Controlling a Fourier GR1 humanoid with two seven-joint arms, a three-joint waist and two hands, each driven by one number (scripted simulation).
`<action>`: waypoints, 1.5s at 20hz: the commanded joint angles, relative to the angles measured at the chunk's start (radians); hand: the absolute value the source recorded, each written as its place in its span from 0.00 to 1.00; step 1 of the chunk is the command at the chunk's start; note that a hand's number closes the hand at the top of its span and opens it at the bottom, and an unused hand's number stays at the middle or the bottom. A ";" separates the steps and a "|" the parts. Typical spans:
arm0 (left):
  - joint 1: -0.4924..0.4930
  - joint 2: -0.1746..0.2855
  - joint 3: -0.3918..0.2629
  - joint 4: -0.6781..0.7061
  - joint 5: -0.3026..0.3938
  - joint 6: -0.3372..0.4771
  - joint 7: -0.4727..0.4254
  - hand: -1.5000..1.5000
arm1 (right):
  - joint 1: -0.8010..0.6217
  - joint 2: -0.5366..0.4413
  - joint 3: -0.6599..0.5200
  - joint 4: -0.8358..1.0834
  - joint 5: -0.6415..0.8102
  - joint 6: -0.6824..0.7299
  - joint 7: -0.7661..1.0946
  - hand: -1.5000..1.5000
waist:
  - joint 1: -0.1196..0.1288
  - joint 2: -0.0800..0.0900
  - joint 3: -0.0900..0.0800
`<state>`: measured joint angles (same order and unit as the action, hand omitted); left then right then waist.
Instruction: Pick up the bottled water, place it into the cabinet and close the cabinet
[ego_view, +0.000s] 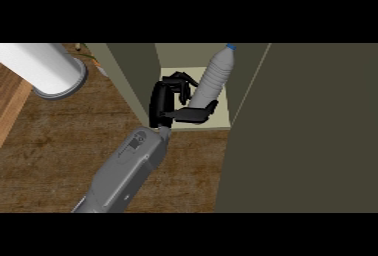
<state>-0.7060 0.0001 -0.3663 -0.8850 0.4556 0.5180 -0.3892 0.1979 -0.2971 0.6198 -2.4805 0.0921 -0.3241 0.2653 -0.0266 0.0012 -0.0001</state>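
While the left hand (164, 102) reaches into the cabinet (133, 75) at 12 o'clock, the bottled water (214, 75) is held inside over the pale shelf (215, 123), leaning a little toward 1 o'clock, blue cap (230, 47) uppermost; hand curled about the bottle's lower half, thumb (198, 114) laid across its foot, fingers (181, 79) hooked in at its 9 o'clock flank; reads as a hold low on the body, not a spread hand. Grey forearm (129, 165) enters from 7 o'clock over the wooden counter (59, 150); right hand nowhere seen. Cabinet door (310, 130) stands open, filling the view from 2 to 5 o'clock; white cylinder (40, 67) at 10 o'clock, well apart from the work.

Handling, as judged: pale plastic bottle, tall and narrow, so likely quick to tip if nudged high; thin wall probably yields under squeeze, smooth skin may slip; weight moderate if full, contents not discernible. Best purchase looks to be the mid-to-lower body, thumb opposite fingers, away from the tapering neck. Placement looks nearly done; door not yet closed.
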 joint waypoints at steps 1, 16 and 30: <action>-0.053 0.000 0.018 0.083 0.042 0.023 -0.006 1.00 | 0.123 -0.060 0.007 -0.117 0.023 0.021 -0.053 0.00 | -0.004 -0.001 0.001; -0.228 0.000 0.044 0.501 0.101 0.154 -0.223 1.00 | 0.108 -0.079 -0.081 -0.107 -0.101 0.075 -0.077 0.00 | -0.032 0.010 0.000; -0.429 0.000 0.134 0.747 0.067 0.110 -0.231 0.00 | 0.107 -0.078 -0.133 -0.078 -0.136 0.113 -0.108 0.00 | -0.048 0.022 0.000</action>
<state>-1.0891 0.0077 -0.2525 -0.1776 0.5203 0.6347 -0.6330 0.2843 -0.3577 0.5133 -2.4829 0.0100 -0.2276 0.1282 -0.0715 0.0209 -0.0006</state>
